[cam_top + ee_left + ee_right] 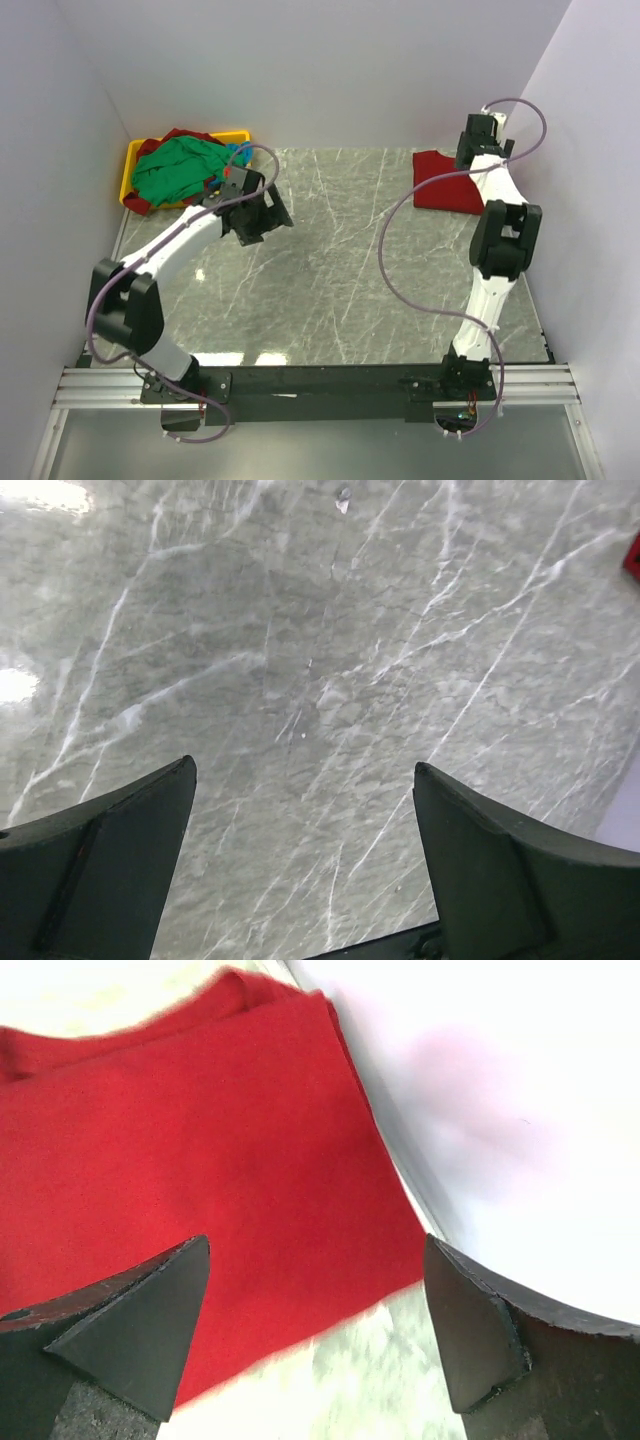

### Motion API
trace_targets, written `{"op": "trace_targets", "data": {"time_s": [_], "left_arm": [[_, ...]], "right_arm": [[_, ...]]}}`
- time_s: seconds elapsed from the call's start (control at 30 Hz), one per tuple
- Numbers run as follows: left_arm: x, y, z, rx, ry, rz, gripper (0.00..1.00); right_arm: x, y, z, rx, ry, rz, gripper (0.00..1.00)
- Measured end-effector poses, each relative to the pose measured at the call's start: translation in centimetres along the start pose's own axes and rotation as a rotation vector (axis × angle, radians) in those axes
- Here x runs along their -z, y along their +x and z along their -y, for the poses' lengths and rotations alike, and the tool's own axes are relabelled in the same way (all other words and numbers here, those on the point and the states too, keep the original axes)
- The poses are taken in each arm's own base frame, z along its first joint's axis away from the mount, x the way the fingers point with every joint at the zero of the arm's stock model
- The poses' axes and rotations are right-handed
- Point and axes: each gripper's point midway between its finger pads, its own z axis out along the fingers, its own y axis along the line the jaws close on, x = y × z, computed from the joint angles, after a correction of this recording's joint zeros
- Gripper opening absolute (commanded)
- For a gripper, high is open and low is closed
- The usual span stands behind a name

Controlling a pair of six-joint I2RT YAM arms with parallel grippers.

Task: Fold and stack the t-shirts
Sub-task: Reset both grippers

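Bright, even light; soft shadows.
Glare on the worktop (pixel 300 680) up-left of the left gripper (pixel 304 763); beyond the right gripper (pixel 316 1240), the red shirt's (pixel 200 1140) far edge blurs and the wall is washed out.

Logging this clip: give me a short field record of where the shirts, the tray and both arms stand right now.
Folded shirt: red t-shirt, flat on the table, far right by the wall
Unfolded heap: green t-shirt atop other crumpled shirts, in the yellow tray, far left
Left gripper: jaws open, empty, over bare table
Right gripper: jaws open, empty, above the red t-shirt
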Motion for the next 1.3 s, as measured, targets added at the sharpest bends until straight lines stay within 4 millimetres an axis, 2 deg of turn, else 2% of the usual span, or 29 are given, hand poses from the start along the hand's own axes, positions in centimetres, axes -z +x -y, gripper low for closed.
{"op": "trace_targets", "data": {"time_s": [0.17, 0.27, 0.33, 0.47, 0.57, 0.63, 0.77, 0.9, 0.97, 1.1, 1.3], "left_arm": [[1.9, -0.4, -0.3, 0.0, 0.033, 0.081, 0.96], [2.9, -0.8, -0.7, 0.0, 0.046, 0.138, 0.96], [3.7, -1.0, -0.9, 0.0, 0.058, 0.18, 0.96], [5.5, -1.5, -1.6, 0.004, 0.076, 0.262, 0.96], [6.8, -1.8, -2.2, 0.01, 0.087, 0.32, 0.96], [7.5, -1.8, -2.6, 0.014, 0.089, 0.35, 0.97], [8.6, -2.1, -3.2, 0.022, 0.09, 0.4, 0.97], [9.5, -2.7, -3.5, 0.029, 0.092, 0.449, 0.98], [9.9, -2.9, -3.5, 0.031, 0.093, 0.467, 0.98], [10.6, -3.6, -3.4, 0.026, 0.101, 0.508, 0.97], [10.7, -4.0, -3.6, 0.029, 0.088, 0.527, 0.96]], "right_arm": [[8.2, -3.5, -0.6, -0.077, -0.096, 0.121, 0.93], [13.1, -4.3, -1.6, -0.111, -0.192, 0.174, 0.93], [16.5, -3.8, -2.8, -0.125, -0.283, 0.188, 0.93], [22.3, -0.4, -5.5, -0.132, -0.463, 0.162, 0.93], [25.4, 3.5, -7.3, -0.119, -0.571, 0.105, 0.93], [27.3, 6.8, -8.5, -0.089, -0.636, 0.055, 0.93], [29.9, 12.1, -10.3, -0.017, -0.721, -0.038, 0.93], [31.7, 15.2, -11.1, 0.03, -0.773, -0.086, 0.93], [32.1, 15.7, -10.9, 0.027, -0.782, -0.093, 0.93], [32.5, 15.3, -10.7, 0.015, -0.79, -0.08, 0.93], [32.6, 15.3, -10.7, 0.015, -0.792, -0.079, 0.93]]}}
